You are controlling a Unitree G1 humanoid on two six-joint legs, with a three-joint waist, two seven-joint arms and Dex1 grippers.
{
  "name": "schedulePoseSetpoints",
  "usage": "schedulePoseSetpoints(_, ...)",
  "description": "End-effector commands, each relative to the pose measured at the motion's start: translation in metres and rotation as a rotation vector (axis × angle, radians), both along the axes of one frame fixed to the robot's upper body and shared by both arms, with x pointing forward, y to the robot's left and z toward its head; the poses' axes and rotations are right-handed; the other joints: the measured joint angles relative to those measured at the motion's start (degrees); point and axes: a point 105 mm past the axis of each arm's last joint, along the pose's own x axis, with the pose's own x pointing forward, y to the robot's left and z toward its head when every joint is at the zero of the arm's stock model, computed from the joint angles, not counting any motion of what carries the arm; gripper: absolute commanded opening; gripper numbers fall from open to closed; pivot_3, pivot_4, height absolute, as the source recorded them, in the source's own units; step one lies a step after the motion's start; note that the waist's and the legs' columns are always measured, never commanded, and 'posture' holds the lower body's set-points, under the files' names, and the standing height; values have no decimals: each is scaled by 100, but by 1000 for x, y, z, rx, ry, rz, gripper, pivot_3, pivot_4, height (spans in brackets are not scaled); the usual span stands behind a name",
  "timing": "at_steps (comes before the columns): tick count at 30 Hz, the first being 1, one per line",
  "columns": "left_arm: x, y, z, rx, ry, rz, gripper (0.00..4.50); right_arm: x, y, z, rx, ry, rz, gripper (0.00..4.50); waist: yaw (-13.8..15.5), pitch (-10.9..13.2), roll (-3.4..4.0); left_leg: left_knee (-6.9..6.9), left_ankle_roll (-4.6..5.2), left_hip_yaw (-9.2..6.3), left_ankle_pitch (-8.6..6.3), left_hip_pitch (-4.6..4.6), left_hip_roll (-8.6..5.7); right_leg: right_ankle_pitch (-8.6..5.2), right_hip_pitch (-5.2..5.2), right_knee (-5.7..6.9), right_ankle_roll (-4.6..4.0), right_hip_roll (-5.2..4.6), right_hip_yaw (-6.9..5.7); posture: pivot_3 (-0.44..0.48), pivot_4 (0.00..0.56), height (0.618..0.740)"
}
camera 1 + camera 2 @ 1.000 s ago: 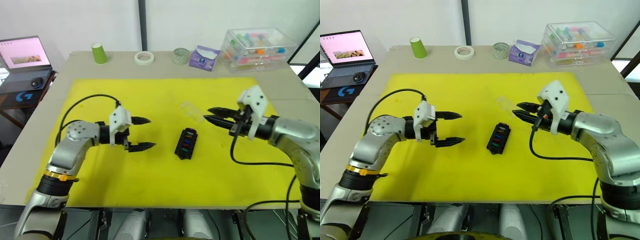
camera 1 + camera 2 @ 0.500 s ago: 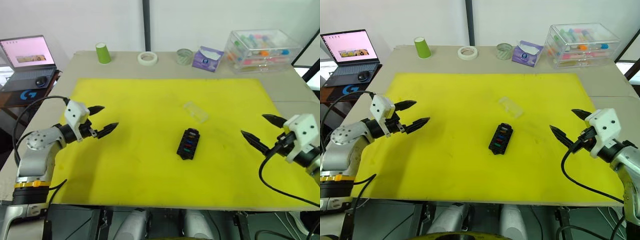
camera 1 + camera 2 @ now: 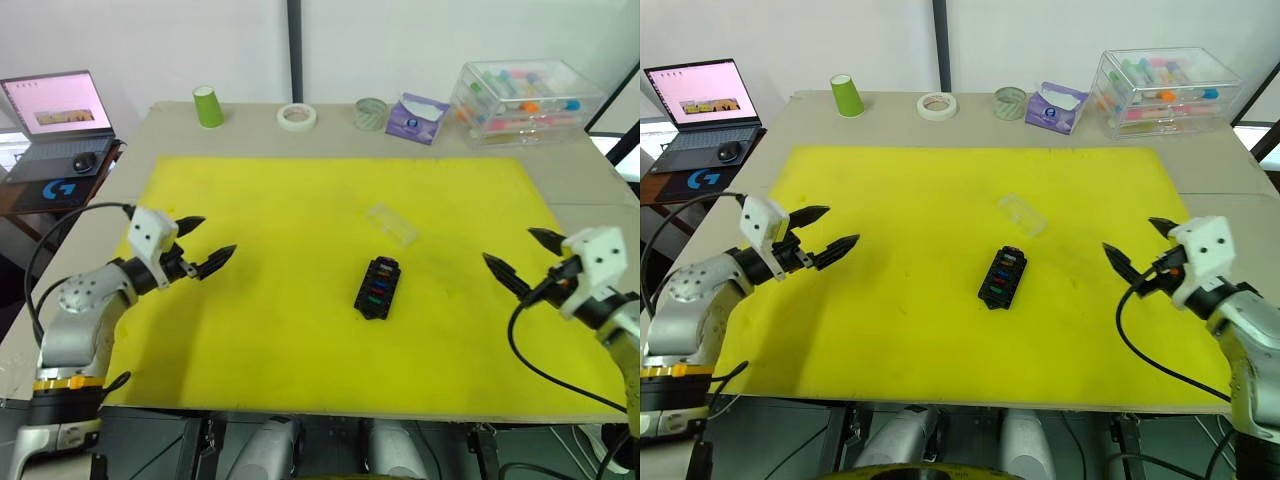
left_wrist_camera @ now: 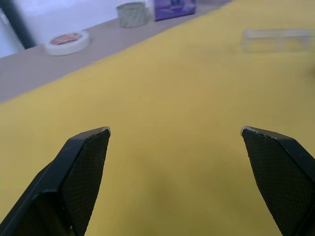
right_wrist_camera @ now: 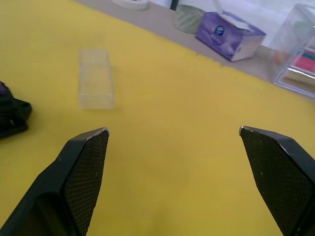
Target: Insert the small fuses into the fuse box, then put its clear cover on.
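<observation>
Fuse box [image 3: 377, 287] sits mid yellow mat [image 3: 300, 330], small fuses [image 3: 1003, 274] already in its slots. Clear cover [image 3: 391, 223] lies apart from it, toward the desk's far edge. Left gripper [image 3: 205, 246] near the mat's left edge, fingers wide apart, empty. Right gripper [image 3: 520, 258] by the right edge, same deal.

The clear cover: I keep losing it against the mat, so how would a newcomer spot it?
Start at the yellow mat and find the black fuse box near its middle. Just beyond it, toward the table's far edge, lies the clear cover, apart from the box. It is a small see-through lid, far smaller than the storage box off the mat.
</observation>
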Motion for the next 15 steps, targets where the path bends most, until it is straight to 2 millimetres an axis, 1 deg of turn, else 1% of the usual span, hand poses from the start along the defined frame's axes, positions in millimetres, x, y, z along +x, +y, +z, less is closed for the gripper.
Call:
schedulePoseSetpoints(1,-9,-27,28,-9,-41,-178,4500,8,16,12,1,-22,44,4478,-2,0,0,0,0,0,0,0,0,0,0,-1,0,0,0,0,150,740)
schedulePoseSetpoints(2,-11,-33,30,2,-40,-219,4500,11,19,11,7,-17,50,4478,-6,0,0,0,0,0,0,0,0,0,0,-1,0,0,0,0,150,740)
schedulePoseSetpoints(3,-16,-44,33,30,-38,-303,4500,18,25,9,16,-8,75,4478,-9,0,0,0,0,0,0,0,0,0,0,-1,0,1,-1,0,150,740)
schedulePoseSetpoints(4,-19,-51,35,50,-34,-362,4500,22,30,8,21,-2,93,4478,-12,0,0,0,0,0,0,0,0,0,0,-1,0,1,-1,0,150,740)
schedulePoseSetpoints(7,-23,-67,40,94,-37,-473,4500,38,37,1,25,9,114,4478,-20,0,0,0,0,0,0,-1,0,0,0,-2,0,1,-2,0,150,740)
schedulePoseSetpoints(9,-22,-75,46,98,-54,-511,4500,49,40,-7,11,9,121,4478,-37,1,-1,-3,0,0,0,-1,1,0,-2,-3,0,2,-2,0,150,740)
schedulePoseSetpoints(11,-21,-80,49,94,-72,-523,4500,56,42,-9,22,3,126,4478,-39,1,-1,-2,0,0,0,-1,0,0,-2,-3,0,2,-2,0,150,740)
schedulePoseSetpoints(13,-18,-83,51,87,-97,-521,4500,63,44,-12,35,-2,128,4478,-56,1,-1,-3,0,0,0,-1,0,0,-3,-3,0,2,-2,0,150,740)
schedulePoseSetpoints(15,-18,-84,49,86,-98,-529,4500,72,48,-15,46,7,146,4478,-96,1,-1,-2,-1,0,0,-1,0,0,-4,-3,0,2,-2,0,150,740)
